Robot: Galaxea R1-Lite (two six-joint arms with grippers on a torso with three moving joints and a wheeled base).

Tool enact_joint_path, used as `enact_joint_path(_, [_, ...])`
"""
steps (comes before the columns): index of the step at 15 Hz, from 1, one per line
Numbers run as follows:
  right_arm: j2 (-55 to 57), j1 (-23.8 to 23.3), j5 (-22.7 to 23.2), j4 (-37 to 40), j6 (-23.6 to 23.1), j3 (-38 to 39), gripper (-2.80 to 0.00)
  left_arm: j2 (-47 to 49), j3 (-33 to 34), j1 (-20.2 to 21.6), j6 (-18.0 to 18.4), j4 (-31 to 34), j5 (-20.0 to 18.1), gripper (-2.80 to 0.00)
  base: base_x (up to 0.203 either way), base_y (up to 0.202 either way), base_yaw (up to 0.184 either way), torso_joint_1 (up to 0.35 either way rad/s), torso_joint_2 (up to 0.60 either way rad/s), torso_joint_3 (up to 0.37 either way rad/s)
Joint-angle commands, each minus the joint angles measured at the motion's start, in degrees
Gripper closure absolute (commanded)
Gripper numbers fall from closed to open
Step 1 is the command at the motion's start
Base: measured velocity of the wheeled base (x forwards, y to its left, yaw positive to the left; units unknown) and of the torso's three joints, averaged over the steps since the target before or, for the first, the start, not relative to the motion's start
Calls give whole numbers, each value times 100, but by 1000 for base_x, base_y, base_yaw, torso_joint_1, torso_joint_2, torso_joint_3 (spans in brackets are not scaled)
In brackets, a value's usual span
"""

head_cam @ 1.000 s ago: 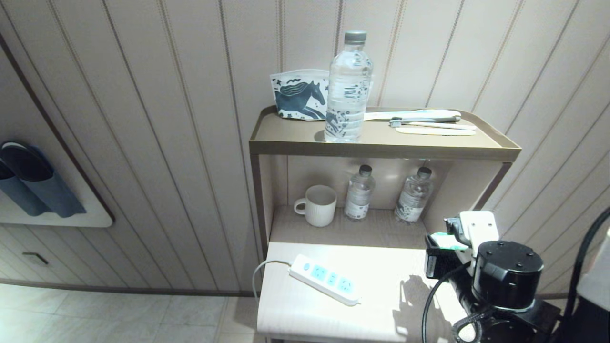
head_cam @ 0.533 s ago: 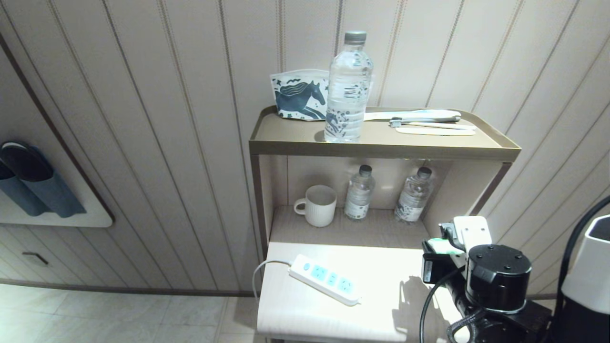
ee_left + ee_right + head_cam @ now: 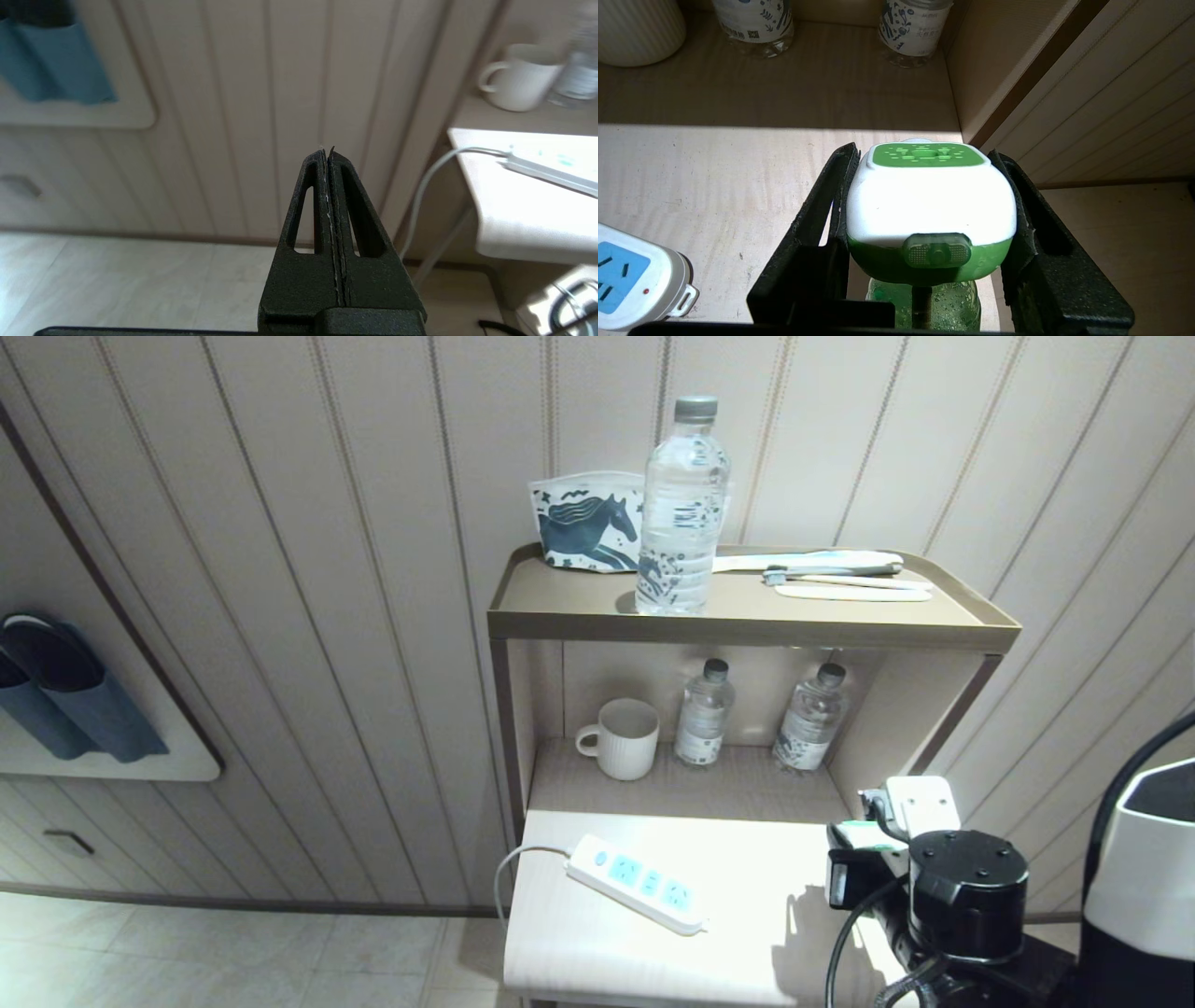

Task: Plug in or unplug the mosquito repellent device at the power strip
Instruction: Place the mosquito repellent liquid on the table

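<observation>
The mosquito repellent device (image 3: 929, 200), a white-and-green head on a green bottle, sits upright between the pads of my right gripper (image 3: 922, 151), which is shut on its head. In the head view the right gripper (image 3: 851, 859) holds the device (image 3: 866, 831) over the right edge of the low white table (image 3: 747, 859). Its bottle base is hidden. The power strip (image 3: 639, 882) lies at an angle on the table's left part, apart from the device, with all its sockets bare; one end shows in the right wrist view (image 3: 626, 280). My left gripper (image 3: 327, 151) is shut and empty, off the table's left side above the floor.
A white mug (image 3: 625, 737) and two small water bottles (image 3: 703, 714) (image 3: 810, 719) stand in the niche behind the table. On the top shelf (image 3: 747, 616) are a large bottle (image 3: 681, 504), a horse-print pouch (image 3: 588, 527) and toothbrushes (image 3: 840, 581). The strip's cord (image 3: 434, 186) hangs off the left edge.
My right arm has sunk a little toward the table's front right corner with the device still gripped. A white arm part has come into view at the right edge.
</observation>
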Motion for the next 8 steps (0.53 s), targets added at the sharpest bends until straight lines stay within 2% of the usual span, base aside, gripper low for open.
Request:
enact_joint_path(1, [45,11,-35,-272,-32,-8,0,9,24,-1,-13,1,20,0,0,0,0,0,0,0])
enact_joint_path(5, [-31,20,-52,-272,-28,105,0,9,24,-1,-13,1,29,0,0,0,0,0,0,0])
enact_joint_path(8, [-110,245,-62,-272,21,195,0,9,24,-1,-13,1,23,0,0,0,0,0,0,0])
